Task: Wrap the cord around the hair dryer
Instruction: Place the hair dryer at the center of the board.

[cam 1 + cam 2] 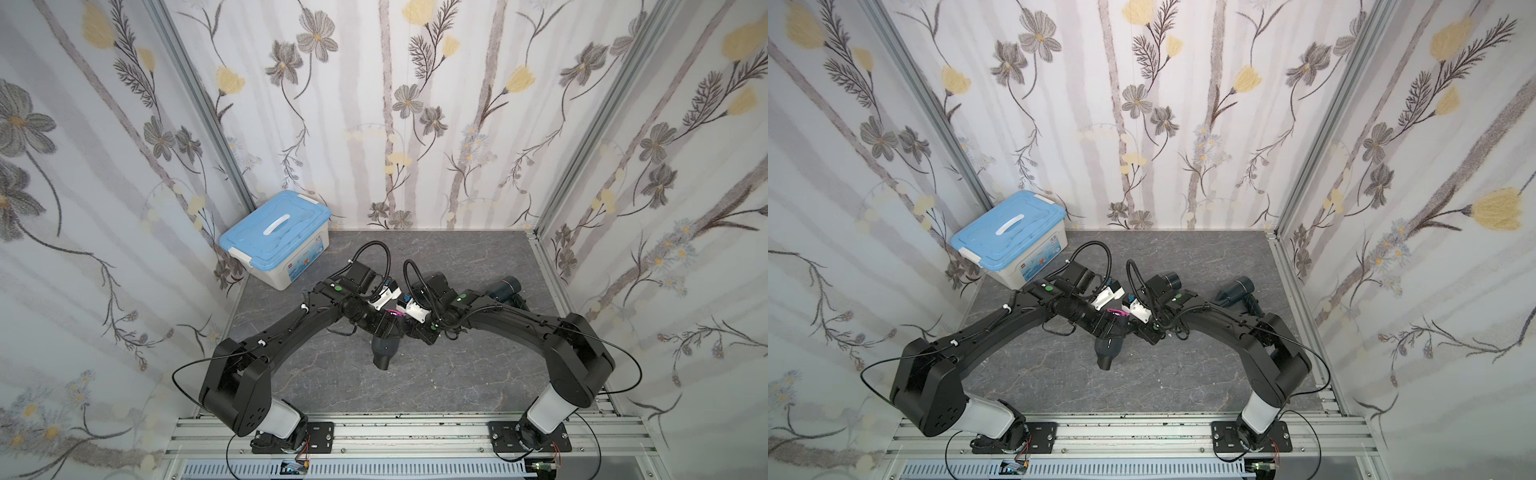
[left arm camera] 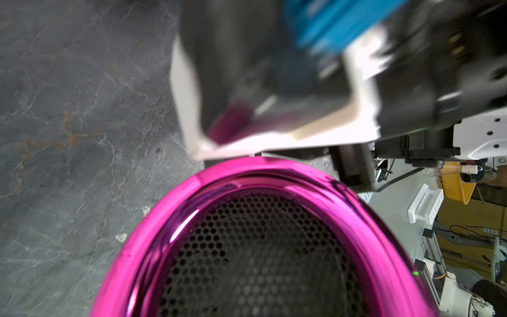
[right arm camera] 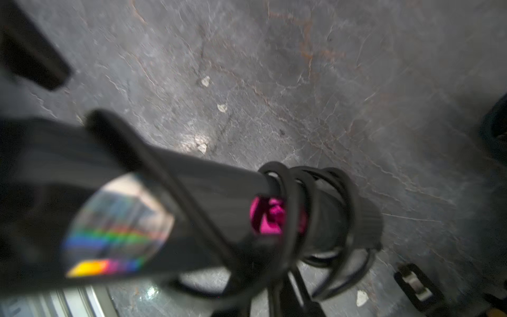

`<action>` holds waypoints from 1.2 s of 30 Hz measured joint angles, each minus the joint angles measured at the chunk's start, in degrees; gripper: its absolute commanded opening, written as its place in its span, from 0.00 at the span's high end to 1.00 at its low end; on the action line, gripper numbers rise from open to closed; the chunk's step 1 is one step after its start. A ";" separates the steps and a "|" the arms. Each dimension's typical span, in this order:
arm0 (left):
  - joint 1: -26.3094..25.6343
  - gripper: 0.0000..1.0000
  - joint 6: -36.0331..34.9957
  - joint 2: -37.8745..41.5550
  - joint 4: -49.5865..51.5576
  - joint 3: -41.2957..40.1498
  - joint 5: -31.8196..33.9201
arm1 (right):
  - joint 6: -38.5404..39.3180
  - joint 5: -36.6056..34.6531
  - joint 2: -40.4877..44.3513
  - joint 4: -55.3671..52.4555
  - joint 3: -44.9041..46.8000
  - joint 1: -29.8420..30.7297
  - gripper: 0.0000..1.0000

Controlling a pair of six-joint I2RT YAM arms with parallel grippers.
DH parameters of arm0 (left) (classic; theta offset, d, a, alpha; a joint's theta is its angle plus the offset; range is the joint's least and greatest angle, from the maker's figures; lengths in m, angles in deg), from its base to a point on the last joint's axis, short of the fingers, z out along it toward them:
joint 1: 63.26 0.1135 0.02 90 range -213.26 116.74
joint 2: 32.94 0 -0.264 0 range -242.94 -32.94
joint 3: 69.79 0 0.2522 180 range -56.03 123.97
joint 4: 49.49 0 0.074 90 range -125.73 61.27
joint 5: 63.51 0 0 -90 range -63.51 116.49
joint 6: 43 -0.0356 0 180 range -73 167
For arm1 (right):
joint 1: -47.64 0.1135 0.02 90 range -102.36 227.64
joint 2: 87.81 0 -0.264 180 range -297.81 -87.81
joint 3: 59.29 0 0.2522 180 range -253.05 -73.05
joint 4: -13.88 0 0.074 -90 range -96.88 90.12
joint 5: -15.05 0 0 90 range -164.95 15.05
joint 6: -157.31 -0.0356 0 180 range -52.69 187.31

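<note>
Mid-frame, left gripper [image 1: 390, 329] looks clamped on the dryer [image 1: 384, 353], nozzle pointing frame-bottom; cord [image 3: 315, 214] coils its handle [image 3: 219, 192] beside the right gripper [image 1: 413, 330], whose state I cannot tell.

surface: grey marble tabletop [image 1: 457, 374] | on it: blue-lidded box [image 1: 276, 241], dark blue dryer [image 1: 505, 287]

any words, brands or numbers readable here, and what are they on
No text reads clearly anywhere.
Printed label on the white side of the blue-lidded storage box: small coloured logos and print, too small to read.
Holographic sticker on the handle of the hair dryer: rainbow sheen only, blurred, with no legible characters.
</note>
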 measured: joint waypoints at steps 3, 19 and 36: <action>0.00 0.41 -1.22 -2.05 -1.29 0.55 -0.92 | -0.74 -1.75 -1.60 -0.68 -0.22 -0.13 0.63; -0.22 0.46 -4.79 -6.45 -0.37 1.79 -2.64 | -1.90 -8.48 4.55 -4.31 -0.31 -0.11 0.44; 2.14 0.00 1.64 -6.05 4.74 -2.71 5.29 | 3.10 0.46 13.20 4.37 1.73 -5.33 0.37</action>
